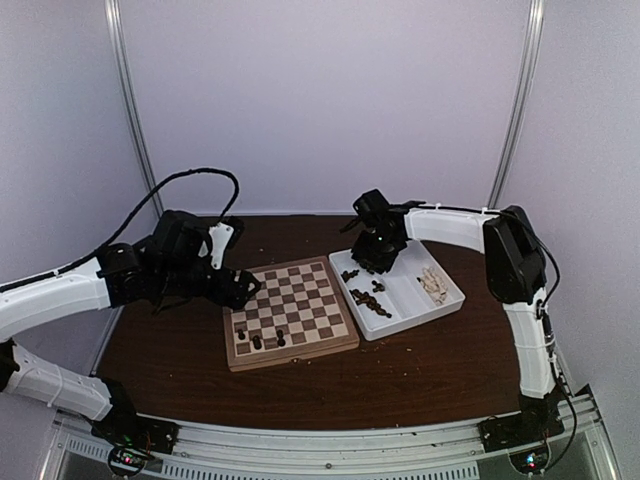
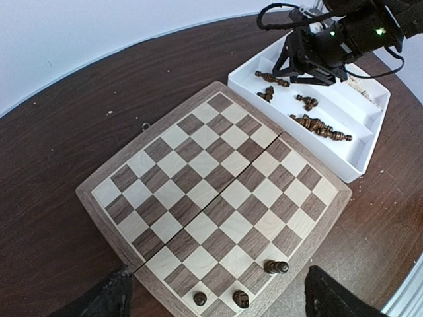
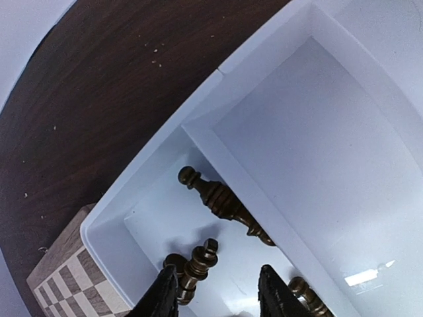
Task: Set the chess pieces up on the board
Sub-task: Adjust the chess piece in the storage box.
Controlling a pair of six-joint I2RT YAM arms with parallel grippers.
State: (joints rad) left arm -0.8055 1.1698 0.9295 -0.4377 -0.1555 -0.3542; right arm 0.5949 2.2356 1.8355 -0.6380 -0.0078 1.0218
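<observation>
Most of the dark chess pieces point(image 1: 372, 300) lie on their sides in the left compartments of the white tray point(image 1: 418, 318), which sits on the tabletop point(image 1: 180, 370) just right of the board point(image 1: 290, 305). Three pieces stand along the board's near edge, and some pale pieces point(image 1: 432, 285) lie in the tray's right compartment. The right end effector point(image 3: 218, 297) hangs over the tray's far-left compartment. Its fingers are partly spread either side of one small lying piece point(image 3: 198, 261) — not clamped on it, as far as can be seen. The left end effector point(image 2: 219, 290) is spread wide at the board's left side and holds nothing.

The pieces look like light, rigid turned wood — smooth and round, so they would likely roll or squirt out of a loose pinch. The best hold is probably across the thicker body or just under the head, with the fingers square to the piece's long axis. The compartment walls leave little room beside it. Set upright on its small base, a piece would probably tip easily, so the release should be gentle.
</observation>
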